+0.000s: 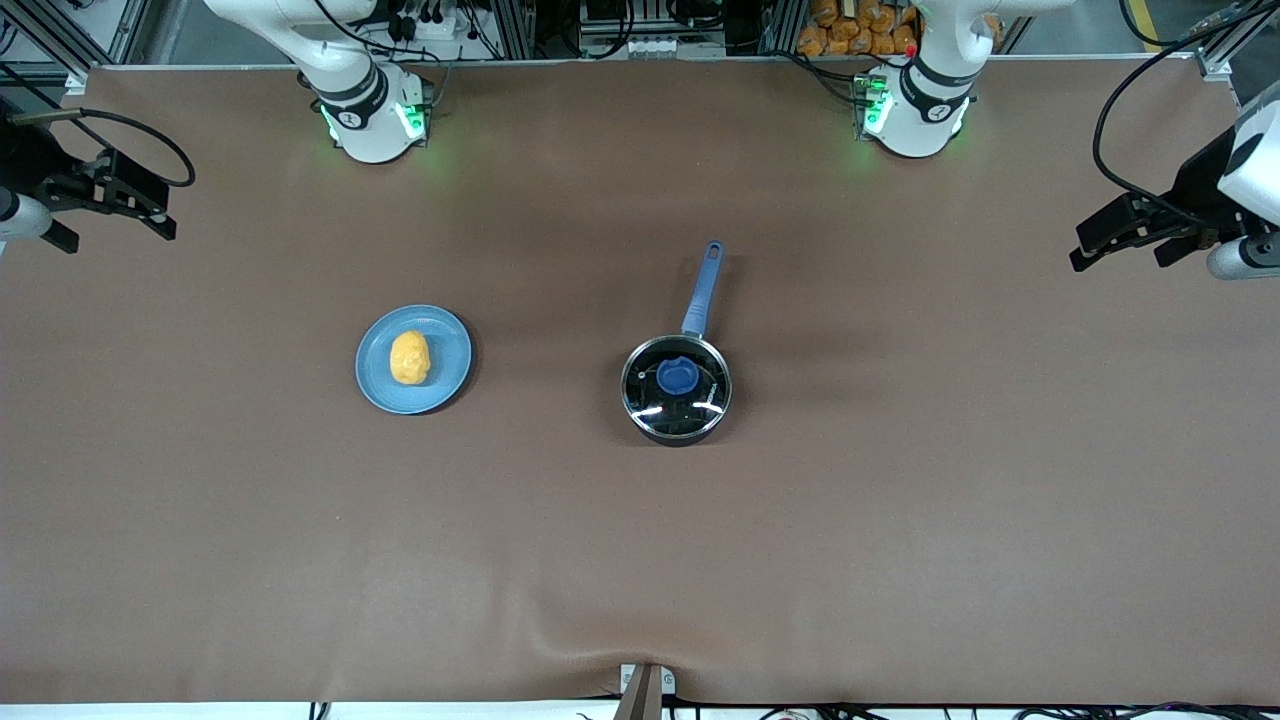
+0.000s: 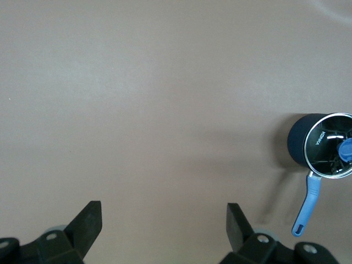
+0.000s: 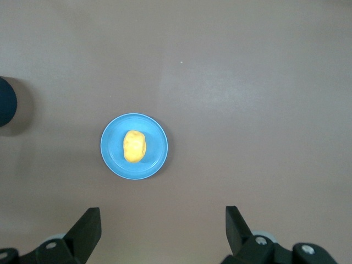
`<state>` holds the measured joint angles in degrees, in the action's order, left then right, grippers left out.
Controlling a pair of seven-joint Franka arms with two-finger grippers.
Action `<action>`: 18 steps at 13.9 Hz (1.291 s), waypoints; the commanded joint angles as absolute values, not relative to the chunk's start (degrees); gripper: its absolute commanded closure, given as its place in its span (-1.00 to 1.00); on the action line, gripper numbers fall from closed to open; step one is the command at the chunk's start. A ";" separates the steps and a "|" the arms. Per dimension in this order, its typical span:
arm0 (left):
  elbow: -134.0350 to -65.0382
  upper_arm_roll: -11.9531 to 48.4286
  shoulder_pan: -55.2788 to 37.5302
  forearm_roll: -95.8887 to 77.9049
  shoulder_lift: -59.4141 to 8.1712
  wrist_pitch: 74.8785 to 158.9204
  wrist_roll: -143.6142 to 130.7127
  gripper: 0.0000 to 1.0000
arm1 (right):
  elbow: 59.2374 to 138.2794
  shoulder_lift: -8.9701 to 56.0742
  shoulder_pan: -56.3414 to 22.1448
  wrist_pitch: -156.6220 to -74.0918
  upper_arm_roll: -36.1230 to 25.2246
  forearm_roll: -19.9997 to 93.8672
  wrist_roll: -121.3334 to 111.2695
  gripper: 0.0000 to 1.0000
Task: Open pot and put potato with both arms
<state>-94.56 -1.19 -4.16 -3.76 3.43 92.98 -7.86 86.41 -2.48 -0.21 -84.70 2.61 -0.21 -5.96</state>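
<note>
Wrist views: both pincers (image 2: 164, 220) (image 3: 163, 223) wide, empty.

You are looking at a table (image 1: 900, 560) covered in plain brown sheeting, with 2 items resting directly on it: a blue plate (image 1: 452, 375) toward the right arm's end and the lidded black pot (image 1: 676, 391) beside it, its blue handle (image 1: 702, 290) pointing toward the robots' bases.

A brown mat (image 1: 640, 550) is covering the whole worktop, wrinkling slightly at the edge nearest the front camera; aluminium framing (image 1: 520, 25), cables and orange items (image 1: 860, 30) are lining the worktop's edge by the bases
</note>
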 commanded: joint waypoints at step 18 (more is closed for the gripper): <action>-93.78 -1.58 -3.87 -3.34 2.72 92.90 -7.29 -1.00 | 84.99 -1.76 -0.26 -83.76 2.37 0.79 -5.71 -1.00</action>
